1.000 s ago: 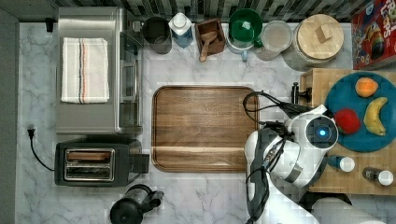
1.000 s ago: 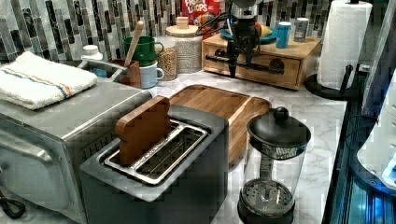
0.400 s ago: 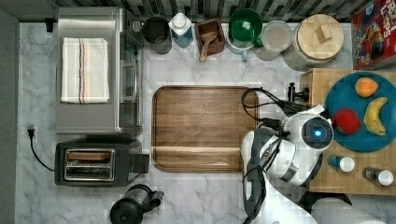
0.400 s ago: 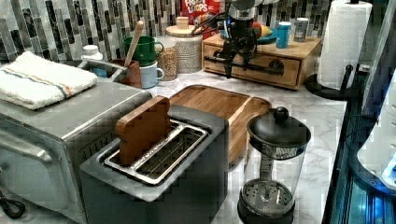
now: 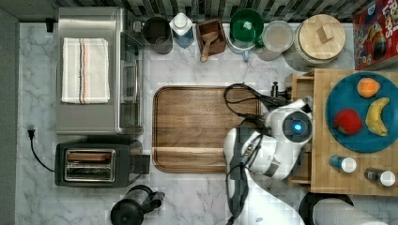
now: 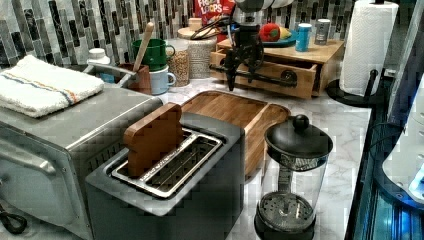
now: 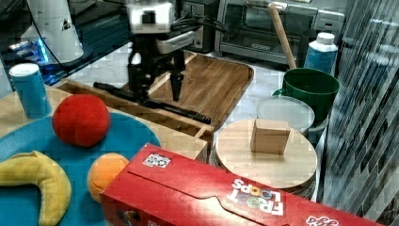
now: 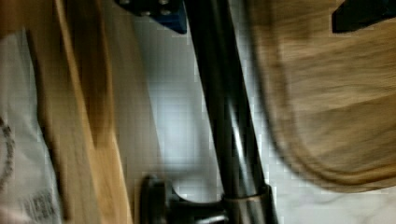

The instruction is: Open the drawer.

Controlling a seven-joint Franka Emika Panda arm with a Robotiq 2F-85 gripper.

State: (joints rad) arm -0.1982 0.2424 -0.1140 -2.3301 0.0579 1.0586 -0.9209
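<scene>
1. The drawer (image 6: pixel 270 75) sat in the light-wood unit (image 5: pixel 352 183) at the top view's right, under the blue plate of fruit (image 5: pixel 345 136). Its front stood partly out from the unit's face: the left view showed a shadowed gap behind the front panel, and the top view showed an open strip of drawer box near the rear corner.

2. The bar handle (image 7: pixel 155 102) ran long and black across the drawer front on two posts. Its long axis lay parallel to the front panel, and parallel to the near edge of the walnut tray (image 5: pixel 202 129) on the counter (image 5: pixel 187 197).

3. The pincer (image 6: pixel 243 65) hung nose-down from above, directly at the bar. In the right view its two fingers (image 7: pixel 176 87) stood one on each side of the bar, astride it and across its long axis.

4. Pincer state: fully open, fingers straddling the bar. The wrist view showed the bar (image 8: pixel 224 121) running between the finger pads, with one post near the picture's edge. The pads were not closed on the bar.

5. Key relation: the drawer body lay behind the bar, toward the unit; free travel lay the other way, over the counter toward the walnut tray. Judged so, the pull should run square to the bar's long axis, away from the unit.

6. Risk, as judged: the tray's edge lay near the handle's path, and an off-square pull might bind the drawer.
</scene>
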